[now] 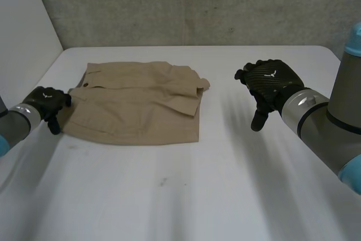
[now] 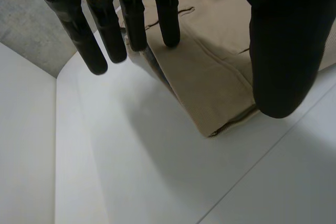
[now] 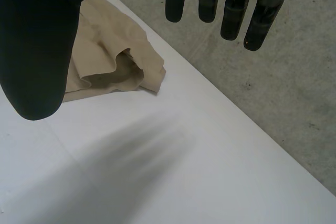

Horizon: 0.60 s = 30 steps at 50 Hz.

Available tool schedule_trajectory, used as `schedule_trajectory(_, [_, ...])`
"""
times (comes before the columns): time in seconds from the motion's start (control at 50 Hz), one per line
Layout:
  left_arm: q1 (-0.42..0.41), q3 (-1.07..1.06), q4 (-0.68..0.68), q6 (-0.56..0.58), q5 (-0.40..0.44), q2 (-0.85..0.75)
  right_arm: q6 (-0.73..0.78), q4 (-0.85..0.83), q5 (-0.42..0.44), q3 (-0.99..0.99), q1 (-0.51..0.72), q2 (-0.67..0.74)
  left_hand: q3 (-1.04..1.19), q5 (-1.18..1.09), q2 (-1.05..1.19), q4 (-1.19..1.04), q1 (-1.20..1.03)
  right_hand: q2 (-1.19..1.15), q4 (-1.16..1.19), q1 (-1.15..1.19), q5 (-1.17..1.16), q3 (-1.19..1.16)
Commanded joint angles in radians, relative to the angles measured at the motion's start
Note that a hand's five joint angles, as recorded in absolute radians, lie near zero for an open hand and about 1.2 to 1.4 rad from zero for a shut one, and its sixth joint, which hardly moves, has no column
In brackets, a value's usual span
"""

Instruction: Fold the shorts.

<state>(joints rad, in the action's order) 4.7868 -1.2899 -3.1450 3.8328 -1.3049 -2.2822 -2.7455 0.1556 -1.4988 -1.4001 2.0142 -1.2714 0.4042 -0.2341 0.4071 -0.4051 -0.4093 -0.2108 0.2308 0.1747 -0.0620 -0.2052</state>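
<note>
Nearest the robot the white table lies bare. A little farther in, the two black hands sit on either side of the work. The left hand is at the left edge of the khaki shorts, by the waistband end. In its wrist view the fingers and thumb are straight and spread above that edge, holding nothing, with the cloth's corner between them. The right hand hangs over bare table, well apart from the shorts' right edge. Its fingers and thumb are also straight and empty. The shorts lie flat in the left half of the table and look already doubled leg over leg. Their near hem is fairly even, but at the far right corner a flap is turned up and rumpled, seen past the right thumb as a loose open fold. Beyond the table's far edge stands the grey concrete wall. The step in hand seems to be taking hold for the next fold. To do it well, the left hand should come down onto the waistband edge and pinch through all the layers, not just the top one. The right hand should first move across and smooth or pin the rumpled corner, so the fold does not trap that crease. Lifting only one layer would pull the stack apart.
</note>
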Motion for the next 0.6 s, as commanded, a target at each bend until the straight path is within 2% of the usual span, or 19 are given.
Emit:
schedule_trajectory(0.02, [-0.001, 0.037, -0.027, 0.001, -0.002, -0.042, 0.000, -0.002, 0.000, 0.000, -0.002, 0.003, 0.246, -0.242, 0.243, -0.245, -0.241, 0.036, -0.056, 0.000, 0.062, 0.031])
schedule_trajectory(0.3, [-0.001, 0.055, -0.058, 0.002, -0.002, -0.080, 0.000, -0.001, -0.001, -0.007, -0.005, 0.001, 0.273, -0.269, 0.270, -0.272, -0.268, 0.036, -0.056, 0.000, 0.062, 0.031])
schedule_trajectory(0.32, [-0.001, 0.057, -0.058, 0.002, -0.002, -0.082, 0.000, -0.001, -0.001, -0.008, -0.005, 0.001, 0.302, -0.298, 0.299, -0.301, -0.297, 0.036, -0.056, 0.000, 0.062, 0.031])
schedule_trajectory(0.4, [-0.008, 0.060, -0.059, 0.001, -0.008, -0.080, 0.000, -0.001, -0.001, -0.007, -0.006, 0.000, 0.956, -0.951, 0.953, -0.955, -0.950, 0.036, -0.056, 0.000, 0.062, 0.031])
schedule_trajectory(0.52, [-0.038, 0.061, -0.139, -0.016, -0.040, -0.022, 0.000, -0.001, -0.001, -0.008, -0.006, -0.002, 0.992, -0.988, 0.989, -0.991, -0.987, 0.036, -0.056, 0.000, 0.062, 0.031])
schedule_trajectory(0.6, [-0.053, 0.064, -0.234, -0.047, -0.120, 0.065, 0.000, -0.001, -0.003, -0.008, -0.006, -0.002, 0.992, -0.988, 0.989, -0.991, -0.987, 0.036, -0.056, 0.000, 0.062, 0.031])
